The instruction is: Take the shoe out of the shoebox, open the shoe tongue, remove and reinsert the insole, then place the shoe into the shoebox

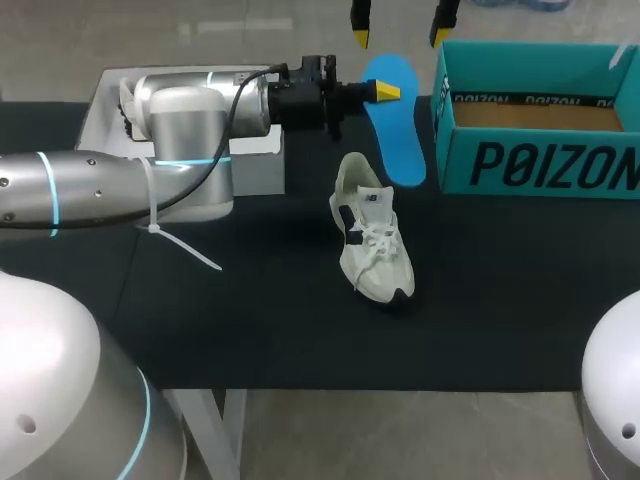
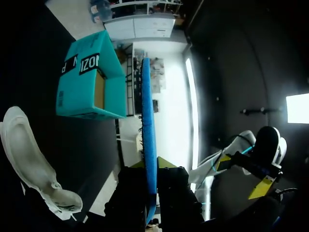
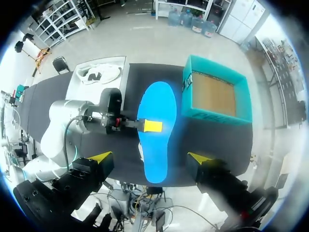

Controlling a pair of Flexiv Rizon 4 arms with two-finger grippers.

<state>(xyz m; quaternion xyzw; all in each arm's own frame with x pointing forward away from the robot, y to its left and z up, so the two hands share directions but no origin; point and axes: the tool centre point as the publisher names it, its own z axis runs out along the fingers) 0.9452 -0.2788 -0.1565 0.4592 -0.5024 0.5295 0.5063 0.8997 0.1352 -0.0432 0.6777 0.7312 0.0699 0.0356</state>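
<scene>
Presently the left gripper point(image 1: 385, 92) is clamped on the flat bright-blue foam insole point(image 1: 398, 125), a yellow-tipped finger pressing each face. It holds the insole in the air over the black table point(image 1: 250, 330), just beside the open teal cardboard shoebox point(image 1: 540, 160). The pale cream lace-up running shoe point(image 1: 374, 243) sits on the tabletop outside the box, while the right gripper point(image 1: 400, 36) hangs above the insole, fingers spread wide and holding nothing.

All three views, one overhead, share the insole point(image 1: 398, 130)
</scene>
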